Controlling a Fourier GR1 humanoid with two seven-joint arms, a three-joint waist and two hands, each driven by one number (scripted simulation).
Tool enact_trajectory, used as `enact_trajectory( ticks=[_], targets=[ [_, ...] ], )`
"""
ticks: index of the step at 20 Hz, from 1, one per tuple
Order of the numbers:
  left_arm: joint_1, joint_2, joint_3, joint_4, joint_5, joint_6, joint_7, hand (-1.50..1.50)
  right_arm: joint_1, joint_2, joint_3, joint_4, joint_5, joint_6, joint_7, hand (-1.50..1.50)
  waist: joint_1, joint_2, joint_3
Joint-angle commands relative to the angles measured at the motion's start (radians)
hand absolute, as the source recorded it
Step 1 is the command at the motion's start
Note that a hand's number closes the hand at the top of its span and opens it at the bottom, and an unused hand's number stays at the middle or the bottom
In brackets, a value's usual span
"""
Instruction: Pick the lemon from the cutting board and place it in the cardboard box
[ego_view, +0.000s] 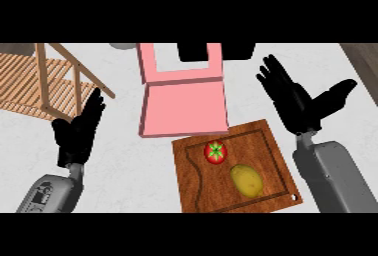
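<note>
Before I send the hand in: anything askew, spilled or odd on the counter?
Nothing spilled or damaged. Two oddities: the box is pink, not cardboard-brown, and the cutting board sits askew, its upper corner touching or overlapping the box's near edge. The lemon lies beside a tomato. Both hands, left hand and right hand, are open.

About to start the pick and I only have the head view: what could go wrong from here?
1. The tomato sits right beside the lemon on the cutting board; the open right hand could knock it or take the wrong fruit.
2. The pink box touches the board's far edge, so a low carry may catch its near wall.
3. The rounded lemon could roll if nudged. The left hand rests open, away from the board.
</note>
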Motion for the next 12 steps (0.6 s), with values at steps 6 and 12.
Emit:
enact_trajectory(
  ticks=[6, 12],
  targets=[
    [-0.039, 0.054, -0.122, -0.096, -0.071, -0.141, -0.049, 0.0, 0.333, -0.069, 0.276, -0.158, 0.327, -0.077, -0.048, -1.5, -0.041, -0.018, -0.039],
    [-0.024, 0.028, -0.134, -0.079, -0.05, -0.151, -0.045, 0.0, 0.291, -0.308, 0.345, -0.125, 0.779, -0.244, -0.187, -1.5, -0.055, -0.024, -0.045]
  ],
)
